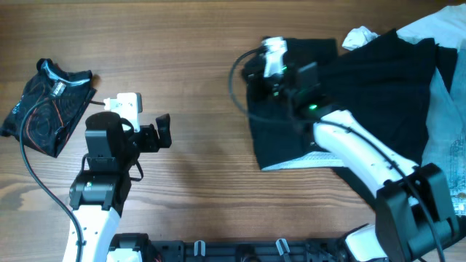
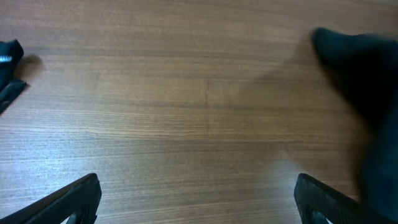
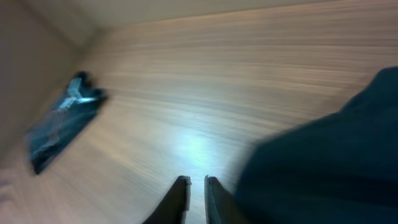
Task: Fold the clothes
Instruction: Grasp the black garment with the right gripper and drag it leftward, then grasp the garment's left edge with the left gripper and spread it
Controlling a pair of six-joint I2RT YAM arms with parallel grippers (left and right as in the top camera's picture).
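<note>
A large black shirt (image 1: pixel 342 102) lies crumpled at the right of the table, and shows in the right wrist view (image 3: pixel 323 168) and at the right edge of the left wrist view (image 2: pixel 367 74). A folded black red-lined top (image 1: pixel 47 105) lies far left and appears small in the right wrist view (image 3: pixel 59 124). My right gripper (image 1: pixel 253 73) is over the shirt's left edge; its fingers (image 3: pixel 196 190) are almost together, with bare table showing in the slit and black cloth just to their right. My left gripper (image 1: pixel 162 132) is open and empty over bare wood (image 2: pixel 199 202).
White cloth (image 1: pixel 360 35) and light-blue fabric (image 1: pixel 445 102) lie beyond and under the shirt at the far right. A pale mesh edge (image 1: pixel 295 163) sticks out under the shirt's front. The wooden table (image 1: pixel 196 44) shows bare between the two garments.
</note>
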